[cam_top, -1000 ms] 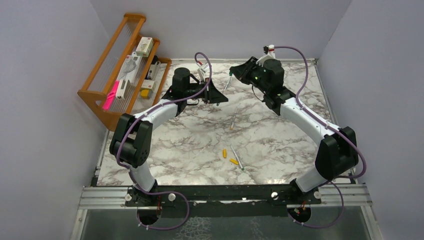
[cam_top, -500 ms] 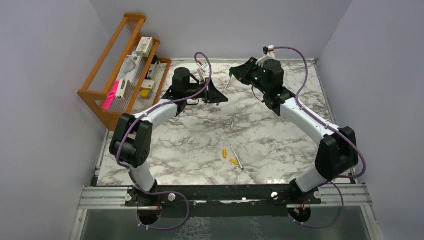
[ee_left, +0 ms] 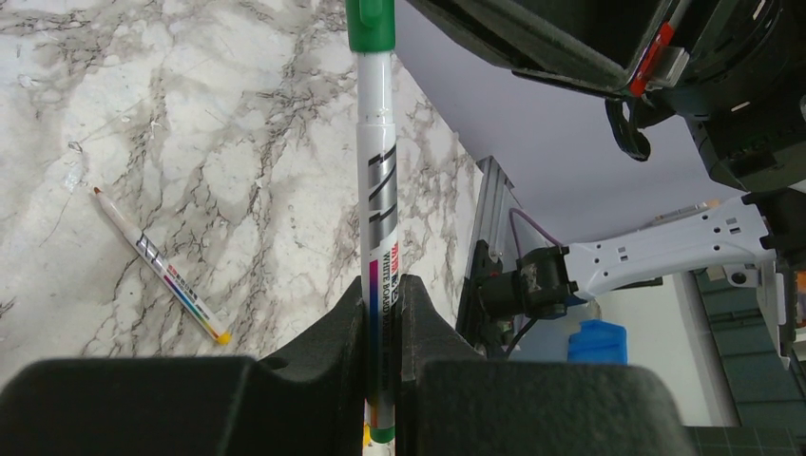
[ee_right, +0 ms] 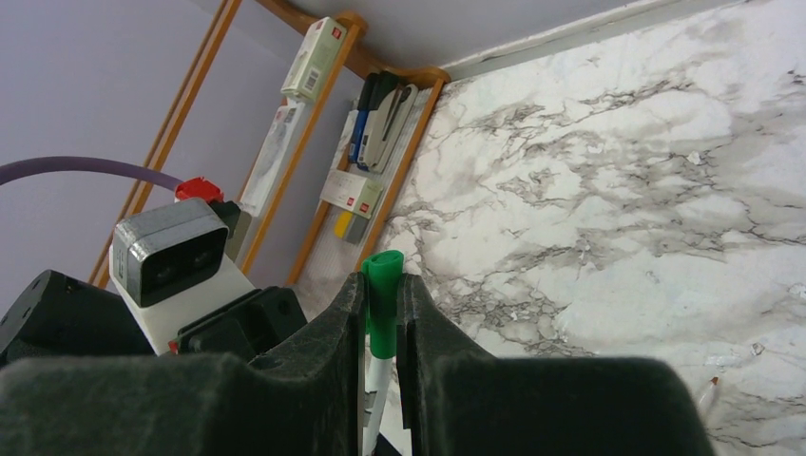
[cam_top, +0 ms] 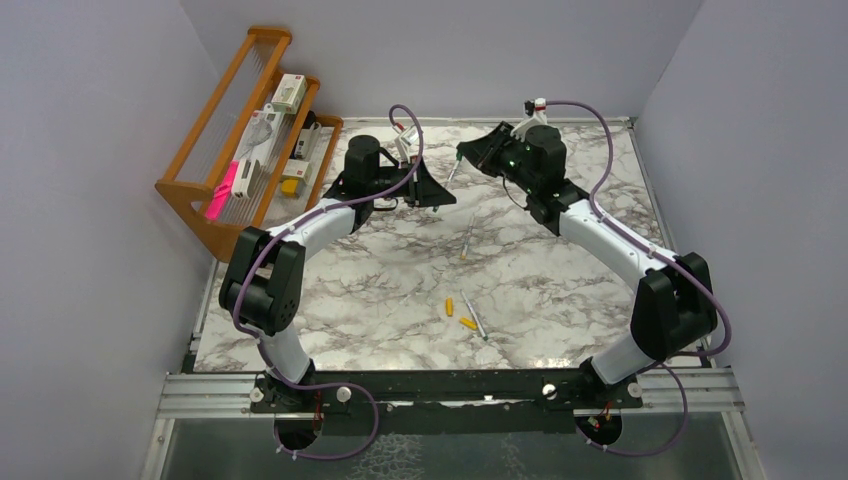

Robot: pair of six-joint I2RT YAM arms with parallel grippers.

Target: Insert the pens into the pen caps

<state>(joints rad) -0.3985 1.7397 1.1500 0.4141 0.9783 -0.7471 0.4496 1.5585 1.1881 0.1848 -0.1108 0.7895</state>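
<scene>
My left gripper (cam_top: 432, 192) (ee_left: 382, 285) is shut on a pale grey pen (ee_left: 378, 190) with a green end, held above the table's far middle. My right gripper (cam_top: 468, 152) (ee_right: 382, 280) is shut on the dark green cap (ee_right: 383, 309), which sits over that pen's tip (ee_left: 371, 24). The two grippers face each other, the pen (cam_top: 454, 168) spanning between them. A second pen (cam_top: 467, 238) (ee_left: 162, 266) with an orange end lies mid-table. A third pen (cam_top: 474, 316) lies nearer the front, beside two yellow-orange caps (cam_top: 449, 306) (cam_top: 467, 323).
A wooden rack (cam_top: 240, 130) (ee_right: 314, 180) stands at the back left, holding boxes, a stapler and a pink marker (cam_top: 221, 190). Grey walls close in the table on three sides.
My right gripper has shifted a little to the left, towards the left gripper, with the green cap in it. The left arm and the loose pens and caps have not moved.
</scene>
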